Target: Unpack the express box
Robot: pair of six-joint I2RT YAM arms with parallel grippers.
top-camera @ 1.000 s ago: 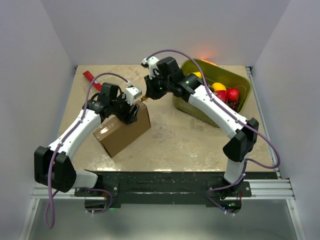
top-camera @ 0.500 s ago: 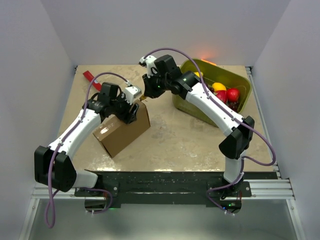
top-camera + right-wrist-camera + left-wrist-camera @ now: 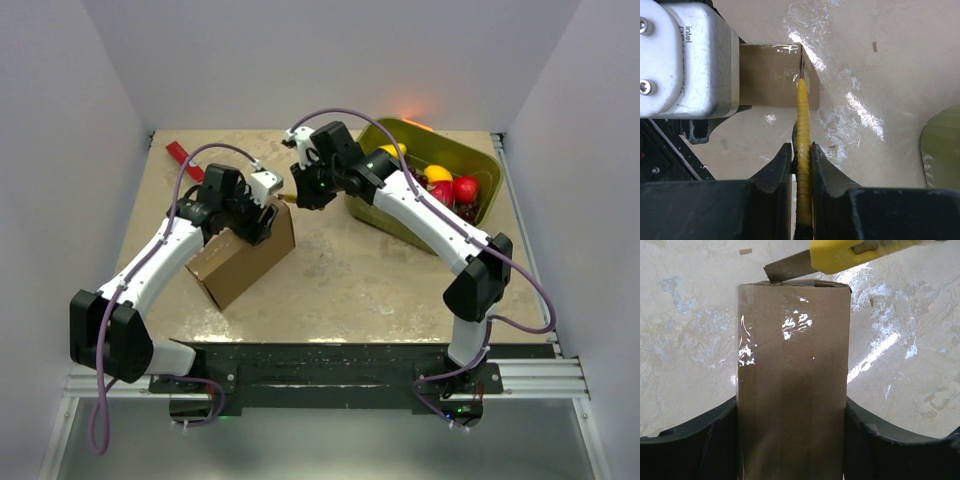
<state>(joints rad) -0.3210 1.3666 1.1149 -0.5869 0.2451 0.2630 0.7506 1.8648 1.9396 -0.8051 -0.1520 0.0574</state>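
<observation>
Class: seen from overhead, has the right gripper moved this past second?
Yes, slightly: against the green tub, the right gripper has shifted toward the near edge of the table.

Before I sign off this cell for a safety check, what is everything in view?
express box: one, brown, left-centre of the table
utility knife: one, yellow, blade tip at the box's end
tub: one, olive-green, far right of the table
fruit: several, red and yellow, in the tub
flat item: one, red, far left corner, kind unclear
table: one, beige
left gripper: one, black, closed on the express box
right gripper: one, black, closed on the utility knife
</observation>
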